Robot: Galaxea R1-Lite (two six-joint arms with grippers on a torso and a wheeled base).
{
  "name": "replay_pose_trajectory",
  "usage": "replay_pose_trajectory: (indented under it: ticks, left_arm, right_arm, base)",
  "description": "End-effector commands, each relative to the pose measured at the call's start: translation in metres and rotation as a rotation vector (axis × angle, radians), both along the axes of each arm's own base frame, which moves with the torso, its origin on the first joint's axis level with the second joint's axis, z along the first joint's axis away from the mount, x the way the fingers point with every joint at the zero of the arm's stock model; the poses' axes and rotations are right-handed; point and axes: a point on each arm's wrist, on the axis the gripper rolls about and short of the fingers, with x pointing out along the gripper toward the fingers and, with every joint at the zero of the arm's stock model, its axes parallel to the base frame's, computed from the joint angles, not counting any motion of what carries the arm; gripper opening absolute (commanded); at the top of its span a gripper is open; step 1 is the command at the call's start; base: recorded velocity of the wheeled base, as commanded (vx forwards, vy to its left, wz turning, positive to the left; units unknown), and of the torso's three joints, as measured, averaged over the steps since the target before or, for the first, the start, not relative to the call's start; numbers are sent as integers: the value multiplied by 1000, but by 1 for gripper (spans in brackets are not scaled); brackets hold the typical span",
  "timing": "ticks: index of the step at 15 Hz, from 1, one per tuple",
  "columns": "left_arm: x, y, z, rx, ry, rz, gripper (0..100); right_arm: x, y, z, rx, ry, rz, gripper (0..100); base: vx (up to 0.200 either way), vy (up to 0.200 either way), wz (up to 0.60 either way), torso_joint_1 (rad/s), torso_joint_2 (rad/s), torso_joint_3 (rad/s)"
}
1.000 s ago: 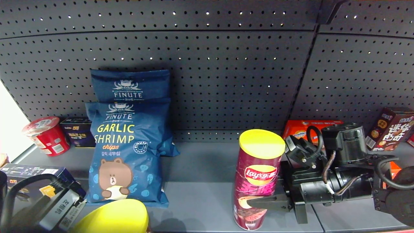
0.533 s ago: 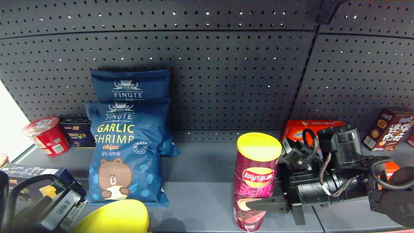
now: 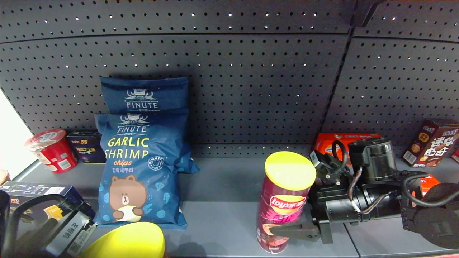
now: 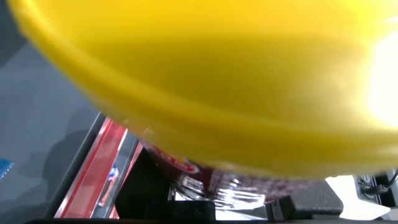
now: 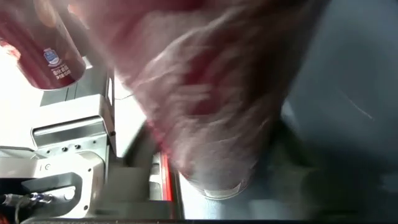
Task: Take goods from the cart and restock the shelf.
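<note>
A magenta chips can (image 3: 283,204) with a yellow lid stands at the front of the grey shelf (image 3: 222,218), leaning slightly with its top to the right. My right gripper (image 3: 278,229) is opening around its lower part, one dark finger (image 3: 292,229) lying across the front. The same can (image 5: 205,93) looms blurred in the right wrist view. At the bottom left a second chips can (image 3: 125,240) shows its yellow lid (image 4: 205,81); it hangs in my left gripper off the shelf's front edge, the fingers hidden behind it.
Two blue garlic shrimp chip bags (image 3: 143,165) lean against the pegboard back wall. A red noodle cup (image 3: 52,150) and a dark box (image 3: 86,145) stand far left. An orange box (image 3: 344,141) and a brown box (image 3: 432,143) sit behind the right arm. Bare shelf lies between bags and can.
The right arm has shifted a little left and down with the can. The can's lid sits lower now and the can leans more. The left arm is unchanged.
</note>
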Motion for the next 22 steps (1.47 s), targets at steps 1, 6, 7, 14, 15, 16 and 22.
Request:
replay_pose_trajectory:
  ticks: [1, 6, 7, 14, 15, 16, 22]
  left_arm:
    - [0, 0, 1, -2, -1, 0, 0]
    - [0, 0, -1, 1, 2, 0, 0]
    - [0, 0, 0, 0, 1, 0, 0]
    - [10, -4, 13, -11, -38, 32, 0]
    - [15, -6, 16, -10, -44, 43, 0]
    - [24, -11, 23, -9, -57, 64, 0]
    - [71, -31, 41, -4, -90, 125, 0]
  right_arm:
    - [0, 0, 0, -1, 1, 1, 100]
    - [-7, -5, 1, -1, 0, -4, 100]
    - [-9, -6, 3, 2, -4, -4, 100]
    - [-41, -36, 20, 18, -64, -74, 100]
    - [-46, -39, 22, 24, -72, -76, 100]
    - [-54, -45, 28, 40, -97, -83, 100]
    - [-79, -65, 53, 113, -184, -125, 100]
  base:
    - [0, 0, 0, 0, 0, 0]
    - [0, 0, 0, 0, 0, 0]
    - [0, 0, 0, 0, 0, 0]
    - [0, 0, 0, 0, 0, 0]
    - [0, 0, 0, 0, 0, 0]
    - [0, 0, 0, 0, 0, 0]
    - [0, 0, 0, 0, 0, 0]
